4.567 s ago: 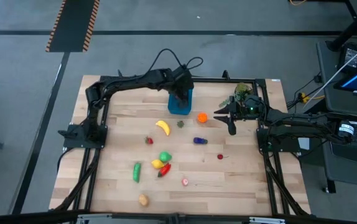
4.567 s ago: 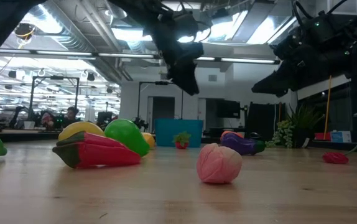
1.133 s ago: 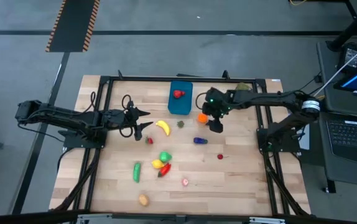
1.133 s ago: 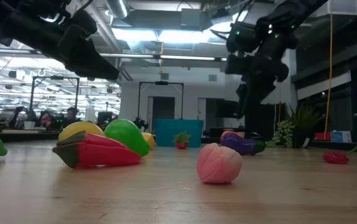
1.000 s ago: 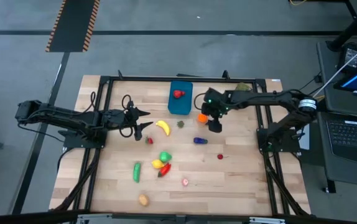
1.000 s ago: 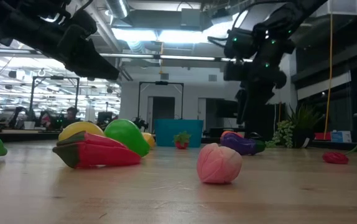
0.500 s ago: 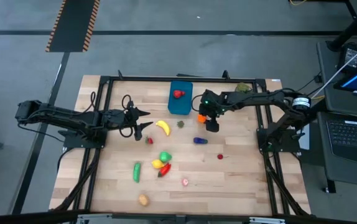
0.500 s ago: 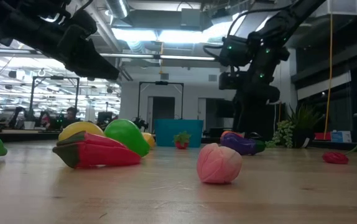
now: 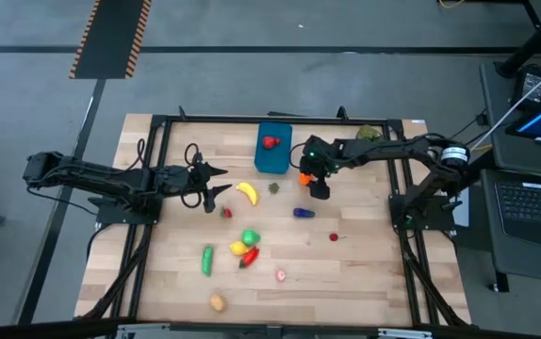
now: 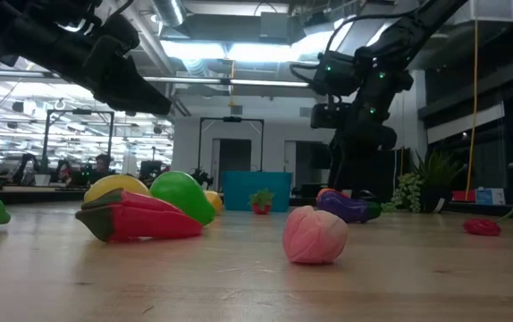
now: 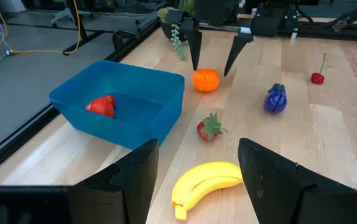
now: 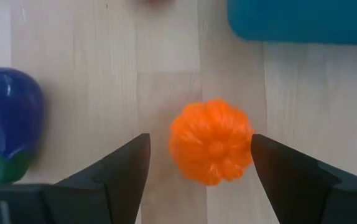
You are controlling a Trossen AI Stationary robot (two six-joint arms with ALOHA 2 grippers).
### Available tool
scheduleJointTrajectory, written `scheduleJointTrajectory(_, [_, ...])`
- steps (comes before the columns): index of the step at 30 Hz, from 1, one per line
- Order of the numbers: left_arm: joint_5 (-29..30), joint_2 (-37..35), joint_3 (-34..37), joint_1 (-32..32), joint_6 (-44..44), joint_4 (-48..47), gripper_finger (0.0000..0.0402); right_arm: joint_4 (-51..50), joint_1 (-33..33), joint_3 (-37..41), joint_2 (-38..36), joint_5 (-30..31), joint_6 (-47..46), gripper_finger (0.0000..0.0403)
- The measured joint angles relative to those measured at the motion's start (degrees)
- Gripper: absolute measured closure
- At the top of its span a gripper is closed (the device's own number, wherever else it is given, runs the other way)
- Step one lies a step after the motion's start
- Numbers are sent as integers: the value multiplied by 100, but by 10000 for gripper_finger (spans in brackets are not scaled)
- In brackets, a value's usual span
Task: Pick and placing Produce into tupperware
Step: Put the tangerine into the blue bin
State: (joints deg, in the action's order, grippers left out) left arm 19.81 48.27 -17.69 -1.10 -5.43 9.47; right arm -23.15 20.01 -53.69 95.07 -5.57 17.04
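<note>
- The left claw point(image 9: 216, 182) waits over the left part of the desk point(image 9: 346, 273), its fingers spread apart and empty, pointing toward the banana point(image 9: 246, 193). It sits high above the desk, near that fruit; if it came down without first lining up, I judge a fingertip could shove the curved banana away instead of straddling it.
- The tupperware point(image 9: 272, 148) stands at the far edge of the desk, centre-left, with one red strawberry point(image 9: 270, 142) already in it. It looks light and nothing pins it down, so a fruit dropped against its rim, or a claw brushing its wall, could slide it toward the edge.
- A second strawberry point(image 11: 211, 127) lies between the banana and the tub; a low carry path toward the tub might knock it.
- The orange point(image 12: 211, 141) rests on the desk just right of the tub's near corner. The right claw point(image 12: 200, 155) hangs directly over it, fingers spread wide, one on each side, not touching it. The fruit is round and ridged; if the claw closes off-centre or too high, I expect it to squirt out and roll, perhaps against the tub.
- The eggplant point(image 12: 7, 121) lies near the orange, on the near side of it. A finger coming down wide could clip it.
- The remaining produce lies scattered nearer, mostly to the left, with a cherry to the right; anything bumped could roll off the desk.
</note>
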Motion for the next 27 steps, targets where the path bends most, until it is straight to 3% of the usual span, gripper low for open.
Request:
scheduleJointTrajectory(9, [2,0,-2,0,0,-107,188,71,0,0,379,1,2,124])
scheduleJointTrajectory(27, [2,0,-2,1,0,-131,188,234,0,2,466,1,-35,124])
